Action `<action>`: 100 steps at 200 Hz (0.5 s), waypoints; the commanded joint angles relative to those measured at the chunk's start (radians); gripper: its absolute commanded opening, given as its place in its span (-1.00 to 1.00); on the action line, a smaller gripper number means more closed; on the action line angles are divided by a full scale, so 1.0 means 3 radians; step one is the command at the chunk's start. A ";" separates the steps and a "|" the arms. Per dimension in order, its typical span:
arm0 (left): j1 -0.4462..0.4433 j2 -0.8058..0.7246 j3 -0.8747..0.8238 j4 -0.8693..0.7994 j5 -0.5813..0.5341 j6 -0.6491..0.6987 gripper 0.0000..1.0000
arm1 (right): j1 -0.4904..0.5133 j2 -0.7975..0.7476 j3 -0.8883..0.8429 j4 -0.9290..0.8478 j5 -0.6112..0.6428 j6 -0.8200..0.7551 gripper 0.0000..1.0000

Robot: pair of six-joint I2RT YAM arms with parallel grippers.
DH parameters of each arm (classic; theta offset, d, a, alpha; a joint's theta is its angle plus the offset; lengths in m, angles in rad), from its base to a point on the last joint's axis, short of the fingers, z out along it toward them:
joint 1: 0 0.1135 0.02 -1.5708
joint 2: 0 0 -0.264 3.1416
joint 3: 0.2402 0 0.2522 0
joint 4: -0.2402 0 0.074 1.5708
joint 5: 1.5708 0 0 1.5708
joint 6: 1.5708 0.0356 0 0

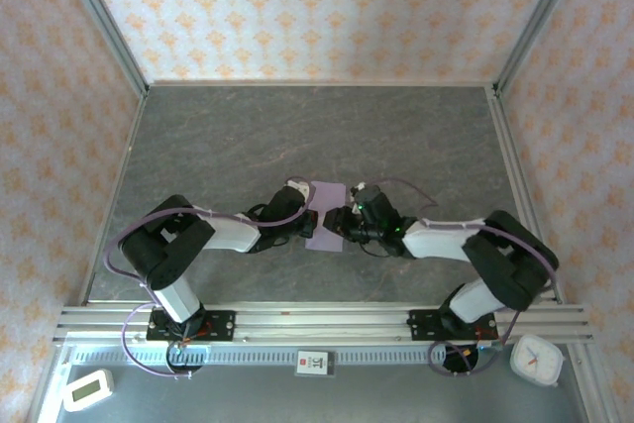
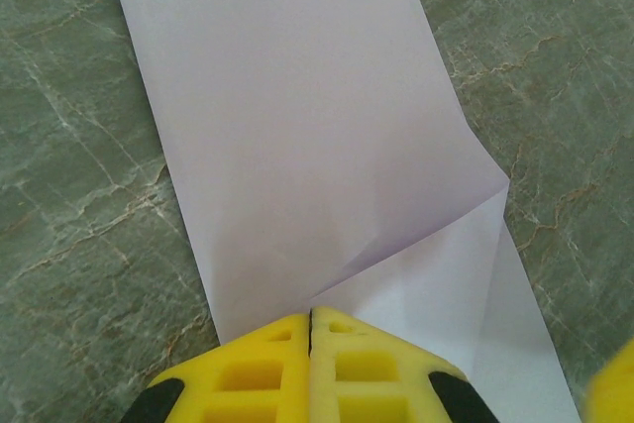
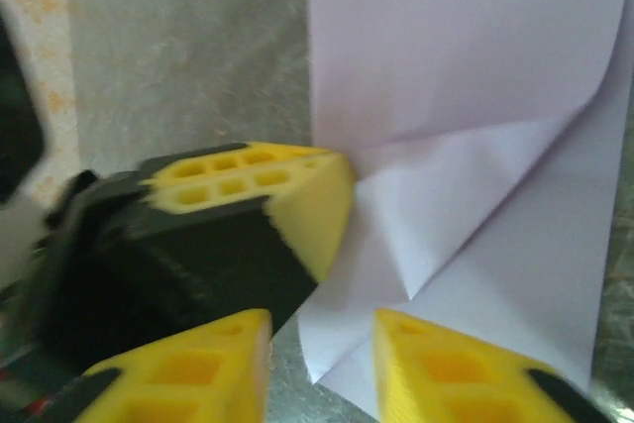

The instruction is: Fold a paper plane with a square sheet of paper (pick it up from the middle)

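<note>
The square sheet of paper (image 1: pixel 329 207) lies flat on the table between both arms, pale lilac and partly folded. In the left wrist view the paper (image 2: pixel 297 126) has one corner flap turned over along a slanted crease. My left gripper (image 1: pixel 311 222) is shut, its yellow fingertips (image 2: pixel 311 316) together on top of the paper's near edge where the crease ends. In the right wrist view the paper (image 3: pixel 456 66) shows its folded flap, and the left gripper's fingers (image 3: pixel 307 195) touch its edge. My right gripper (image 3: pixel 322 344) is open, its fingers on either side of the paper's near corner.
The table top (image 1: pixel 297 136) is dark marbled grey, walled by patterned panels and metal posts. An aluminium rail (image 1: pixel 317 319) runs along the near edge. A white timer (image 1: pixel 87 389) and a white clock (image 1: pixel 537 359) lie in front of it.
</note>
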 commanded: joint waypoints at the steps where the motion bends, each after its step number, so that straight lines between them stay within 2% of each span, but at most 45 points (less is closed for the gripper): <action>1: 0.0032 0.0065 -0.0056 0.0085 -0.0040 0.0045 -1.00 | -0.0074 -0.0241 -0.0096 -0.0344 0.0254 -0.0106 -0.18; 25: 0.0046 0.0075 -0.0113 0.0152 -0.0039 0.0033 -1.00 | -0.0113 -0.0331 -0.0338 -0.0270 0.0321 -0.0039 -0.07; 100: 0.0089 0.0058 -0.0150 0.0220 0.0020 0.0038 -1.00 | -0.0039 -0.0069 -0.0462 0.0138 0.0148 0.0155 -0.07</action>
